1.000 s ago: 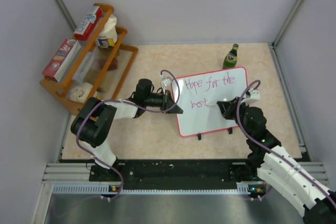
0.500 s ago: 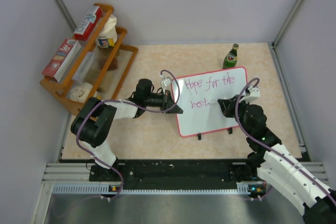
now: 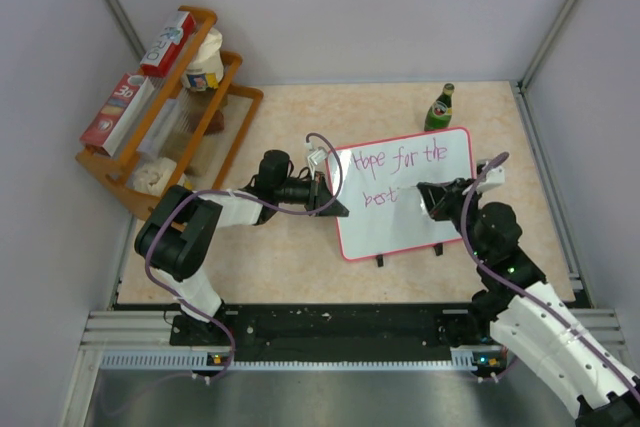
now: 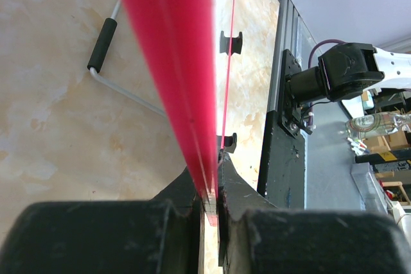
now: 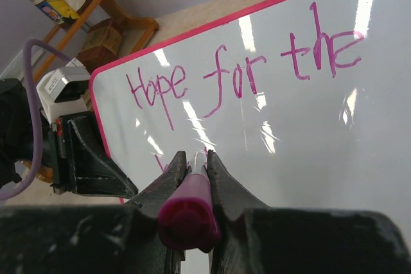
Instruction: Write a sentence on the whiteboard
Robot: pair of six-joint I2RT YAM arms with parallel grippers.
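Top external view: left fingers (image 3: 330, 205) clench the rim of the whiteboard (image 3: 425, 227) propped on the surface (image 3: 290, 257), right fingers (image 5: 169, 170) grasp the marker (image 5: 189, 205) by the sentence (image 3: 402, 161), so we judge a straight, smear-free lift-off best.

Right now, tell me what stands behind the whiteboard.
A green bottle stands on the table behind the whiteboard, by its far right corner. The strip of table just behind the board is mostly bare.
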